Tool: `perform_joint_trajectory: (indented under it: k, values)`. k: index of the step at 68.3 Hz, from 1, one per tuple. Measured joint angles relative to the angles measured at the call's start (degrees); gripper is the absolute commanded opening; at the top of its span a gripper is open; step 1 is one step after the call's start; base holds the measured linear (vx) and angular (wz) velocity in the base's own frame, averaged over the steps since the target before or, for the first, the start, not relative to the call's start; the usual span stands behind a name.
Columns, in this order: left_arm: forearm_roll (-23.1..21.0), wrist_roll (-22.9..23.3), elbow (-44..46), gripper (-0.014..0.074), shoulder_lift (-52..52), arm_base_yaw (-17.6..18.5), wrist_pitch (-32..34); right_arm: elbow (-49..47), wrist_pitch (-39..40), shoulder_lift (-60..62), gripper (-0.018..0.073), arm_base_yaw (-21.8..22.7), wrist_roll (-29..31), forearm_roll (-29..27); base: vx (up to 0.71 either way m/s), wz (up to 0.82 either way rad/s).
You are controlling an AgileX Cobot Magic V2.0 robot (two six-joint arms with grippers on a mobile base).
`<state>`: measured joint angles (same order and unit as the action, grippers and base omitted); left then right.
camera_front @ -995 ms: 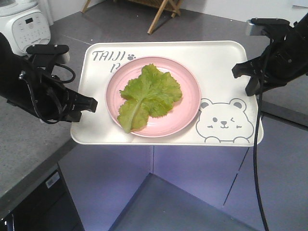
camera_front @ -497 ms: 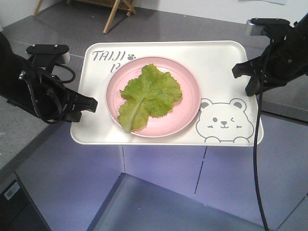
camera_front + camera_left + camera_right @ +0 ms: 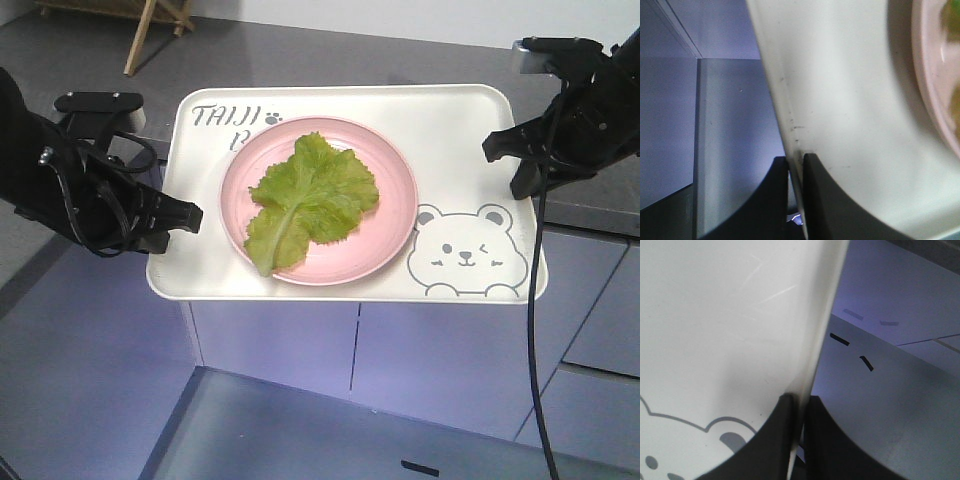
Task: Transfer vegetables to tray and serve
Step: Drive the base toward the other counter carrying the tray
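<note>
Evidently the left pincer (image 3: 188, 215), at frame left, and the right pincer (image 3: 508, 165), at frame right, each pinch, nearly closed, a short edge of the tray (image 3: 460, 115); midway between them the lettuce leaf (image 3: 310, 200) lies on the pink plate (image 3: 395, 220).

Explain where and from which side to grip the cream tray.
On the tray, pinch the thin rim at both short ends, from the sides, as the left gripper and right gripper do. It is wide and flat with the pink plate roughly central, so opposite holds should balance it.
</note>
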<state>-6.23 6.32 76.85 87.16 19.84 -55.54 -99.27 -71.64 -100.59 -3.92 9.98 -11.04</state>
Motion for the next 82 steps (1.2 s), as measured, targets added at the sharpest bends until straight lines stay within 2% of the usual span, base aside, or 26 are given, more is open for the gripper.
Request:
perform_joint_trajectory:
  k: [82]
  values:
    - [-0.01,0.00,0.00,-0.0006,0.00,0.04,0.00,0.00,0.00,0.00,-0.0006,0.00,0.05,0.00,-0.01,-0.16]
